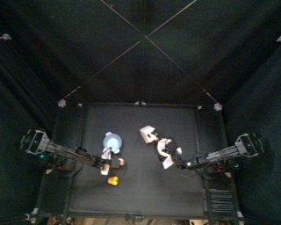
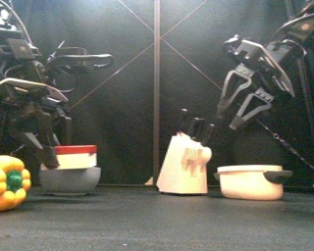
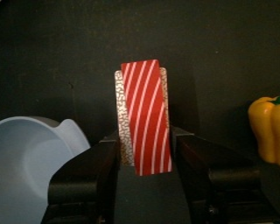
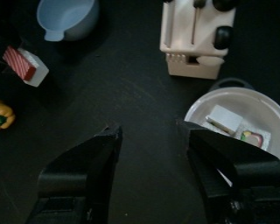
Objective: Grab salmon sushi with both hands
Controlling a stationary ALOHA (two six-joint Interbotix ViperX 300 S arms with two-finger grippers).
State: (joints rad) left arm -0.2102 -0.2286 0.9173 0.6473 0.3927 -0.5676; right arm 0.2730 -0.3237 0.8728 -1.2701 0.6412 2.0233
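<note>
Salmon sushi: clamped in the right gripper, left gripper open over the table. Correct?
Grippers are swapped. The left wrist view shows the left gripper clamped on the salmon sushi, beside the blue dish. The right wrist view shows the right gripper open over the table.

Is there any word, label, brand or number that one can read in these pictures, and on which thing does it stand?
No readable text in any view.
The salmon sushi, held in the left gripper, has only red and white stripes, no letters.
The small items in the white bowl carry marks too blurred to read.
The knife block shows no label.
</note>
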